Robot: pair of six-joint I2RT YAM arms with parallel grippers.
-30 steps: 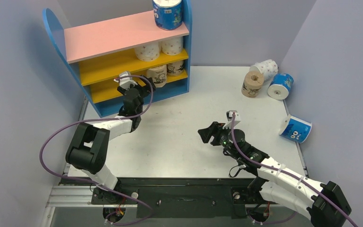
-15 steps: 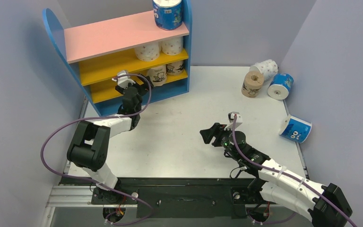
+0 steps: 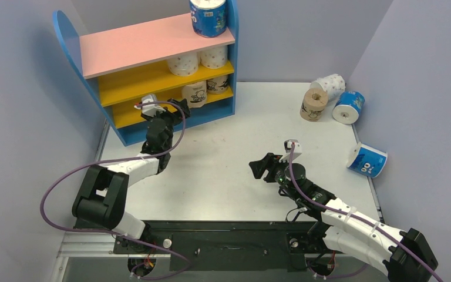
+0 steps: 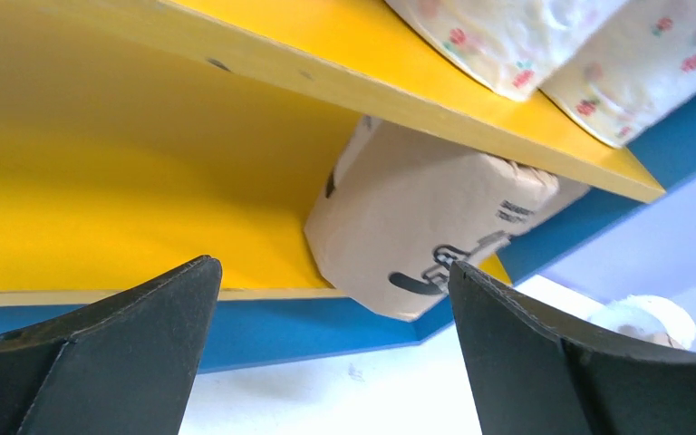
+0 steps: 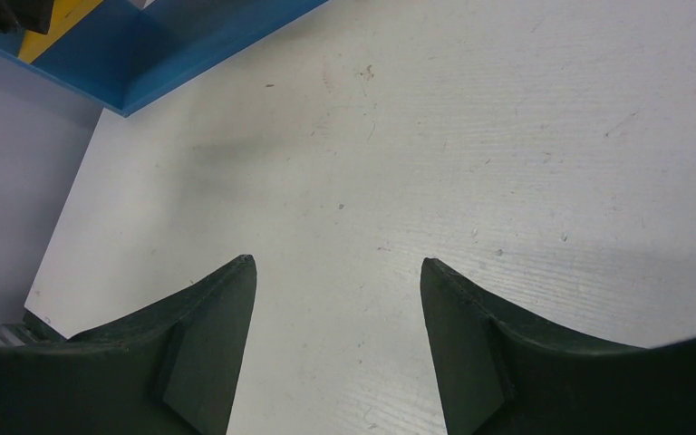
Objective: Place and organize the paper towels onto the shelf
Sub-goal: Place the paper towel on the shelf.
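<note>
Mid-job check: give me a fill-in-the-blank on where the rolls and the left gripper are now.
The pink top board carries ___ blue roll.
The shelved tan rolls stand on the ___ yellow board.
The table has ___ loose rolls.
The left gripper is ___ and empty.
Missing words: one; lower; four; open.
</note>
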